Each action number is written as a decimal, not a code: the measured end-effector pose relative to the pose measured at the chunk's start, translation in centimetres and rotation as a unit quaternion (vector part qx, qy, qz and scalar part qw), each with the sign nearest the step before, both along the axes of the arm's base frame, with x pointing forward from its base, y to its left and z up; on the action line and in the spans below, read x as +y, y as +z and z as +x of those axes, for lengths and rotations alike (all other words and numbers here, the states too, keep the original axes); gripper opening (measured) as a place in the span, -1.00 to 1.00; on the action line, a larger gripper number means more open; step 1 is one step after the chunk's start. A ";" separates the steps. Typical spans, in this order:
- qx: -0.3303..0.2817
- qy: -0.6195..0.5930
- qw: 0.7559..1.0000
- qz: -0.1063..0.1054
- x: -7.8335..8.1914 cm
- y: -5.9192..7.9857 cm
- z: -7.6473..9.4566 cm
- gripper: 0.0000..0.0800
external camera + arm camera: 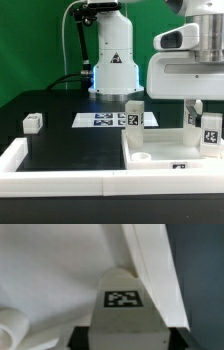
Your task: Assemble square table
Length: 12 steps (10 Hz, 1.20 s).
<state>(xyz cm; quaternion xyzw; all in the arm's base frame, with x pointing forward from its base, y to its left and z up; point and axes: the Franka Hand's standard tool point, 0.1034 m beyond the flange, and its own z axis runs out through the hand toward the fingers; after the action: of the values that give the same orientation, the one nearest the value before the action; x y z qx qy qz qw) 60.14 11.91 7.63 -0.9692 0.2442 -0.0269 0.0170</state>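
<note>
- Green backdrop, black table (70,140), white rail (60,172) along the near edge. The marker board (100,120) lies flat mid-table in front of the arm's base (112,60).
- The tabletop slab (165,145) lies flat on the exterior view's right, against the rail.
- The gripper (208,116) hangs over the slab's right-hand part, pointing down.
- The jaws are clamped on the tagged leg (210,135). In the wrist view the dark pads (80,339) sit on both flanks of it with no gap showing.
- Key relation: the leg's long axis is upright and in line with the gripper's approach axis, and the leg extends straight out from the jaws towards the slab. Its tag faces the wrist camera.
- In the wrist view the leg's free end sits just beside the slab's edge (150,269), with black table beyond. So the leg is at the slab's margin, not its middle.
- My read is that the next move is to turn the leg, already in its corner hole, to screw it in. The axis already looks right, so what's left is mostly screwing the leg in.
- Round white feature (10,328) at the frame edge on the slab. It could be a corner hole or another part's end, too cropped to tell.
- Spare parts:
  - A second leg (133,112) stands upright at the marker board's right end, on the slab's back-left corner.
  - A third leg (33,122) sits far on the exterior view's left, well apart from the slab.
</note>
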 end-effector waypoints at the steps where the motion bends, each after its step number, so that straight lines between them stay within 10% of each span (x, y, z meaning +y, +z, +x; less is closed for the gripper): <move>1: 0.001 -0.043 0.999 0.003 0.0 0.0 0.0 -0.27; 12: 0.014 -0.437 0.899 0.029 0.2 -0.1 -0.2 -0.27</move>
<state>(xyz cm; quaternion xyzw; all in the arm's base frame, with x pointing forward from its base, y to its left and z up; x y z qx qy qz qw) 59.93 12.11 7.51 -0.7644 0.6440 -0.0106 0.0280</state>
